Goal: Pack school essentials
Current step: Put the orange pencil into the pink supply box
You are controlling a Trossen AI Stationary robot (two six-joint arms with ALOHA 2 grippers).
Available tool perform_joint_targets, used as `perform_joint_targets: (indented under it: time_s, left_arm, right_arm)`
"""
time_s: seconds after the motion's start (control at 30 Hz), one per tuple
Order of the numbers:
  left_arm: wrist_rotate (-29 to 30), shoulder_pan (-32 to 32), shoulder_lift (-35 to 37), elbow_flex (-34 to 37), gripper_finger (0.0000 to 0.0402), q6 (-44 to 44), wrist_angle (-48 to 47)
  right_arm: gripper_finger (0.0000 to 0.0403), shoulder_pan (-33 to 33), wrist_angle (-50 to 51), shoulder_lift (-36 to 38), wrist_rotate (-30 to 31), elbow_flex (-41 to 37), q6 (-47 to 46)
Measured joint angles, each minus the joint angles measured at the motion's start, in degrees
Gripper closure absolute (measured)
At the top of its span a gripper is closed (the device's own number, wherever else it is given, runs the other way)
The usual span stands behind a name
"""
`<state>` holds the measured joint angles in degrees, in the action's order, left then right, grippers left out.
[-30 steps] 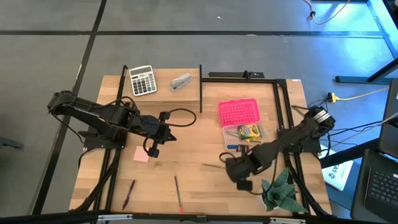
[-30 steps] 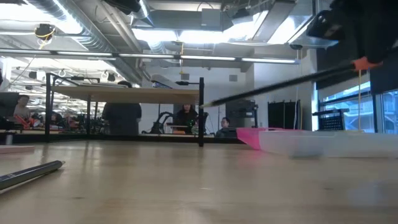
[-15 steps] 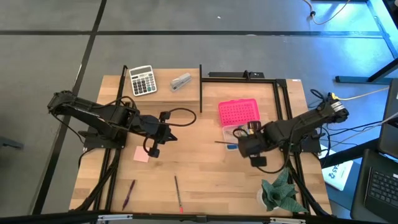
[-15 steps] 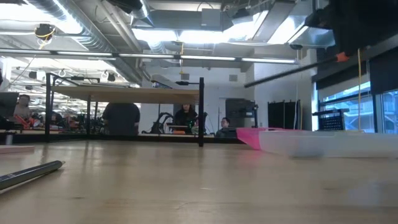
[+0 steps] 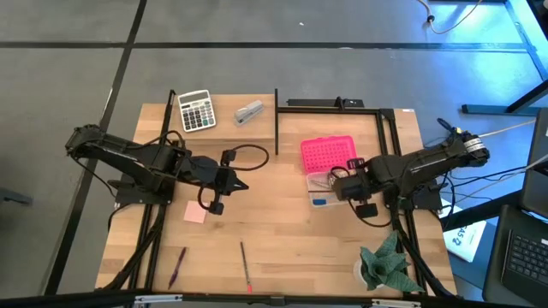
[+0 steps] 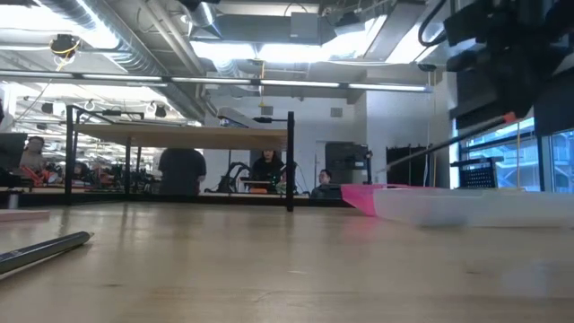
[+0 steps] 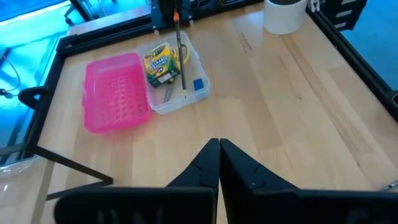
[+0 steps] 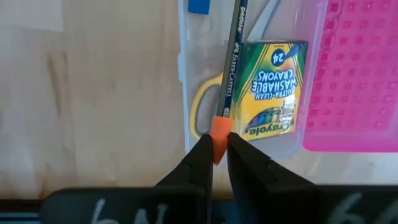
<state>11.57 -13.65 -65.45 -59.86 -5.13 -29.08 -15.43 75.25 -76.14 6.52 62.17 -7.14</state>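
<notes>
While right gripper [image 8: 214, 152] jaws pinch thin blue orange-tipped pencil [image 8: 229, 68] by eraser end over clear plastic box [image 5: 324, 190] at bench's 3 o'clock: light, stiff, slippery; left gripper [image 7: 219, 163] jaws shut, empty.

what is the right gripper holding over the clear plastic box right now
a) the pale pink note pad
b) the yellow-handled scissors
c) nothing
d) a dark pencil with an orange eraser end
d: in the right wrist view the right gripper pinches the orange eraser end of a dark pencil, which points out over the clear plastic box holding the crayon box and yellow-handled scissors.
</notes>
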Motion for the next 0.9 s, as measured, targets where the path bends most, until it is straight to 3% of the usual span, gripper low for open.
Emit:
perform_joint_targets:
  time_s: [0.23,0.5,0.9]
  left_arm:
    - [0.00,0.02,-0.17,-0.02,0.0401,0.06,0.28]
    - [1.01,0.02,-0.17,-0.01,0.0401,0.10,1.62]
    - [4.24,0.02,-0.17,-0.02,0.0401,0.02,2.21]
  right_arm:
    - [0.0360,0.01,0.32,5.76,-0.13,-3.47,0.22]
    - [0.0360,-0.06,-2.76,6.69,-1.11,-12.62,2.29]
    - [0.0360,-0.06,-9.17,6.59,-1.14,-13.48,8.29]
